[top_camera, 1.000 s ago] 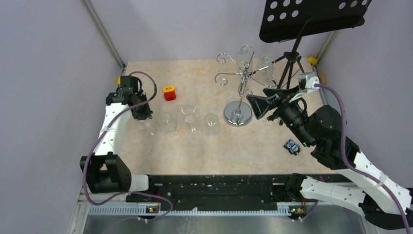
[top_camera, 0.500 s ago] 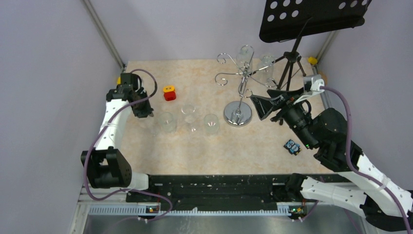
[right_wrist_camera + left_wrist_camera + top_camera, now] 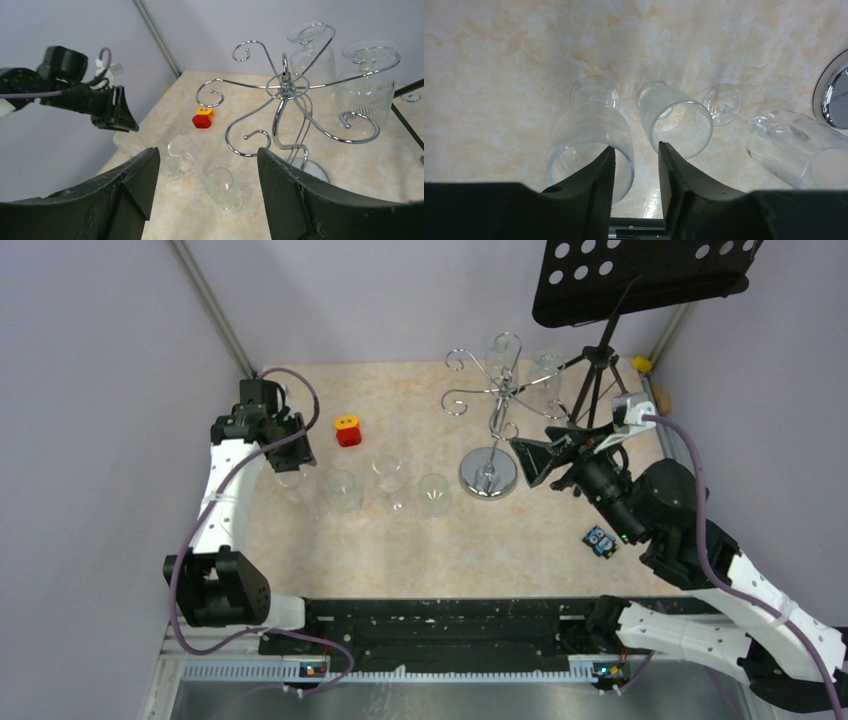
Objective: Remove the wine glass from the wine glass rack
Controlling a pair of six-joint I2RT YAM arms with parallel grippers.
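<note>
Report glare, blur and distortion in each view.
Top external: even light, sharp; the glasses fade into the pale table, and the rack base gleams. Left wrist: the wide-angle lens splays the glasses outward; the table is bright near the top. Right wrist: rack crisp, right tool fingers dark, soft-edged.

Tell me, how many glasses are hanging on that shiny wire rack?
2. Both wine glasses hang upside down on the wine glass rack: one on a far arm, the other on the arm to its right. The remaining arms look empty.
</note>
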